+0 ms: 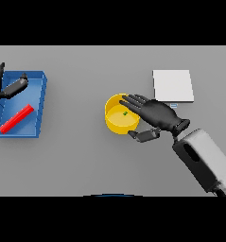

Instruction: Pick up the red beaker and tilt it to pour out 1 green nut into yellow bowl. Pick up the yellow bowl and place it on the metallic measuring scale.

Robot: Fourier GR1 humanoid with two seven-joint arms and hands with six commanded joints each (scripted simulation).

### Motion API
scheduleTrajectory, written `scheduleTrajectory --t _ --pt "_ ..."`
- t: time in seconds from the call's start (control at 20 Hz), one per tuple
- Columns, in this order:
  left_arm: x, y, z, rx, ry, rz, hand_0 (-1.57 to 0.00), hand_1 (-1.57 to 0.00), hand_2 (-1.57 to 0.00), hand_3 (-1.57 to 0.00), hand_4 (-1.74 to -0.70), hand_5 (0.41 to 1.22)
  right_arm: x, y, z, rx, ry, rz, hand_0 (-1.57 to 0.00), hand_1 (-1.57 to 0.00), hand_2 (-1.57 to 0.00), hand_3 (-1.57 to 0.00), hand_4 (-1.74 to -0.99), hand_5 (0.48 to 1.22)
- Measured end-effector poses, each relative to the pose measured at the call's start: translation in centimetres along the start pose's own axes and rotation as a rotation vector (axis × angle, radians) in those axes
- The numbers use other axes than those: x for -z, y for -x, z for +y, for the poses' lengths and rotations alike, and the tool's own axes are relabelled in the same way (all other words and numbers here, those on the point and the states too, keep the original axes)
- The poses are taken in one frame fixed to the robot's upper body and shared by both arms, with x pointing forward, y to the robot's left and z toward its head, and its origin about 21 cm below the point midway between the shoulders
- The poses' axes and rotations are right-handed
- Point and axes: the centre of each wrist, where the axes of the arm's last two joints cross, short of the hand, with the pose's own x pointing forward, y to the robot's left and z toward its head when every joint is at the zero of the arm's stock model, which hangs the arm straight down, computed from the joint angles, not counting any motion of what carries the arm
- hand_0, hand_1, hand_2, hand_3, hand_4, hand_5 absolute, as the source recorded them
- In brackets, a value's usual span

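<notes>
1. We start with what is cut off: the left hand (2,84) sits at the view's left edge, partly out of frame, over the far left part of a blue tray (39,101).
2. We see its fingers straight and loosely spread, closed on nothing.
3. The right hand (158,116) covers the right side of the yellow bowl (115,118), so we lose that part of the rim.
4. Its fingers reach out over the rim while the thumb curls in under the bowl's near side; whether the hand grips the bowl we can't tell, as any contact is hard to make out.
5. Inside the bowl we spot one small green nut (125,113), little more than a speck.
6. In the blue tray, the red beaker (16,118) lies on its side, slanted.
7. The metallic measuring scale (173,85) rests on the grey surface (86,160) beyond the right hand, near the bowl but apart from it.
</notes>
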Motion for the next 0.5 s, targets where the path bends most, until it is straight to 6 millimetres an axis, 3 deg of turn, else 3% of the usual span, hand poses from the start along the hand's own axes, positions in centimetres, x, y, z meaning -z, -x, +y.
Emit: scheduleTrajectory --t 0.35,0.5 --pt "0.4 0.2 -0.1 0.004 -0.003 0.007 0.0 0.0 0.0 0.0 -0.8 0.729 2.8 0.3 0.1 -0.052 -0.159 -0.056 0.0 0.0 0.0 0.0 -1.243 0.682" --pt "0.4 0.2 0.2 0.008 -0.004 0.0 0.0 0.0 0.0 0.0 -0.8 0.734 3.6 0.2 0.4 -0.065 -0.215 -0.053 0.0 0.0 0.0 0.0 -1.27 0.678"
